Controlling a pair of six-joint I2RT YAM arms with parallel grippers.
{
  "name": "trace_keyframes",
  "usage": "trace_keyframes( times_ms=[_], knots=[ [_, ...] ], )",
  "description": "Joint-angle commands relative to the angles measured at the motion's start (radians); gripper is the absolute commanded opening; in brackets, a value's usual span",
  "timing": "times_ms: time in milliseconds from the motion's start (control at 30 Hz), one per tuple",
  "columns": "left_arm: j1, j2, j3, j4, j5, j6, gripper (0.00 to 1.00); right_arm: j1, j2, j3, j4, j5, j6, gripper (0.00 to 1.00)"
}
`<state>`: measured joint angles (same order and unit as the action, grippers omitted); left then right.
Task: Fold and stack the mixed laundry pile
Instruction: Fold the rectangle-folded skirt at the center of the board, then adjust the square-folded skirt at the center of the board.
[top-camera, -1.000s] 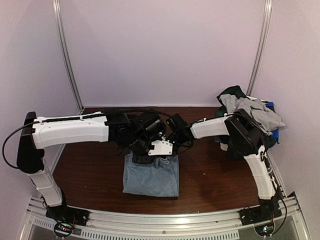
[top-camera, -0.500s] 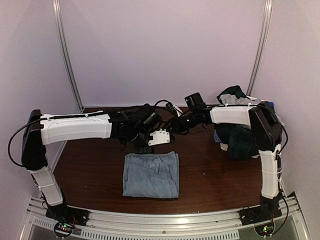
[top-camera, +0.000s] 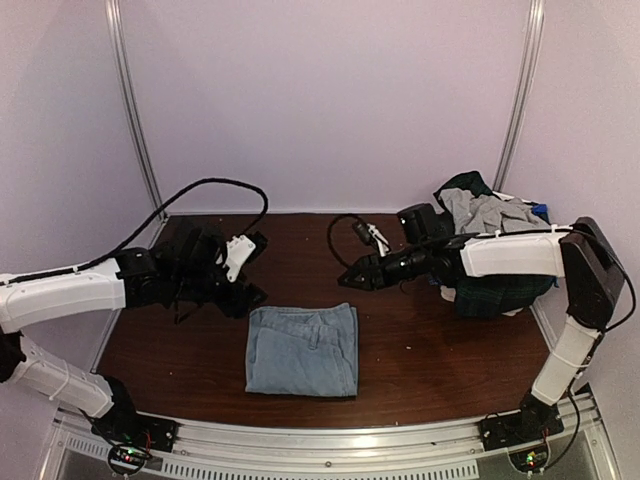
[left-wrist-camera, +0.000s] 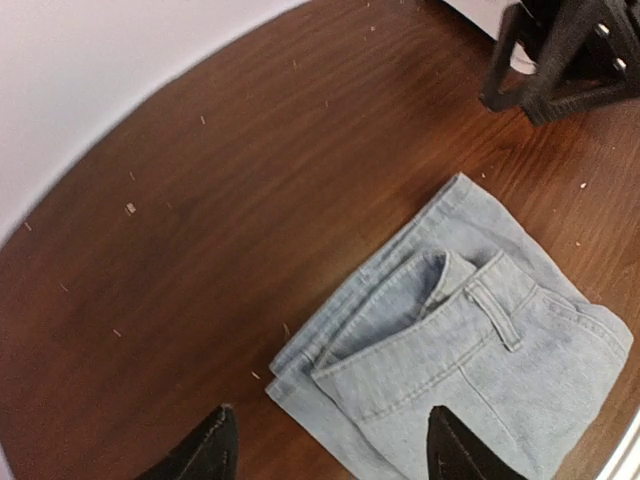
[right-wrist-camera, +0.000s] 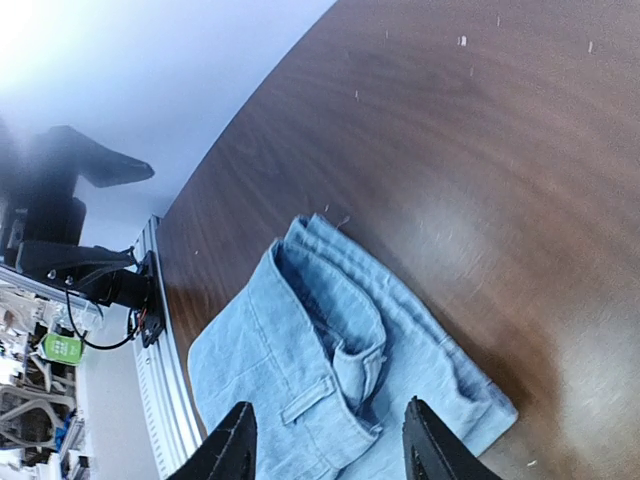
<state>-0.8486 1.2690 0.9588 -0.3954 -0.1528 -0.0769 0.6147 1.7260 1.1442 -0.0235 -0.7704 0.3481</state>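
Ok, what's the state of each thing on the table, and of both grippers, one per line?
folded jeans: folded flat, lying free on the table, nothing touching them.
mixed laundry pile: rumpled, unfolded heap at the far right corner.
left gripper: open, empty.
right gripper: open, empty.

The brown table (top-camera: 420, 355) bears folded jeans (top-camera: 302, 350) centrally and, apparently, the laundry pile (top-camera: 485, 213) far right.
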Motion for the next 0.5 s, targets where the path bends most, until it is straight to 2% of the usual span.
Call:
trace_keyframes(
  times_ms=[0,167,467],
  knots=[
    [0.074,-0.047,-0.195,0.174,0.232,-0.358,0.65,0.074,-0.005,-0.126,0.133,-0.019,0.126,0.51],
    [0.08,-0.03,-0.29,0.273,0.303,-0.455,0.63,0.131,0.037,-0.161,0.161,0.021,0.163,0.51],
    [0.08,0.098,-0.308,0.375,0.361,-0.494,0.64,0.148,0.129,-0.127,0.112,0.053,0.14,0.53]
  ],
)
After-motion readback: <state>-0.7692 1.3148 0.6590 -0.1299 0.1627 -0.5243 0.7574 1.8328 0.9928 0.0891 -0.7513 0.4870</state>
